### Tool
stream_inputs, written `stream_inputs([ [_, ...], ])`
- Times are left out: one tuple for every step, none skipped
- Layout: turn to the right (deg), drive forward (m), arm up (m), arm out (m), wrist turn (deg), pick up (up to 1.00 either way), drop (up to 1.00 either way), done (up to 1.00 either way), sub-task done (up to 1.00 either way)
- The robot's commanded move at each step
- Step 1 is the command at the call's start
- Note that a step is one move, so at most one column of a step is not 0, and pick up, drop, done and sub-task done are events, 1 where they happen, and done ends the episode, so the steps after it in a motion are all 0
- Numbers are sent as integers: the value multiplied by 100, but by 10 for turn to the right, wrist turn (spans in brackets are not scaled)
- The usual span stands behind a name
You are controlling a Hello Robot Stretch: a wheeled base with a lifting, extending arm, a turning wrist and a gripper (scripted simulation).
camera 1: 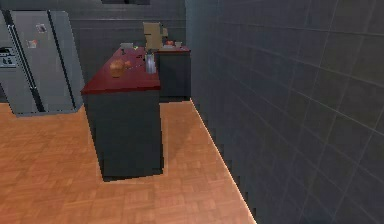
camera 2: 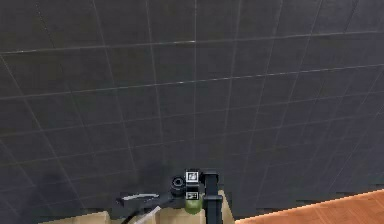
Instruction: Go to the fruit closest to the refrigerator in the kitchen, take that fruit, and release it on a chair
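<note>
On the red-topped island counter lies a small orange-brown thing, too small to name as a fruit. The grey refrigerator stands at the forward view's left, beyond the island. In the arm side view the arm rises from the bottom edge. The gripper points left, low in front of a dark tiled wall. A small green round thing sits just under the white squares, back from the fingers. I cannot tell whether the gripper holds anything.
A pale plate-like thing rests at the island's far end. Behind it a back counter carries a brown box. The dark tiled wall runs along the forward view's right. Wooden floor lies open left of the island.
</note>
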Motion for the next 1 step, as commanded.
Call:
stream_inputs([
  [0, 0, 0, 0, 450, 0, 0, 0, 0],
])
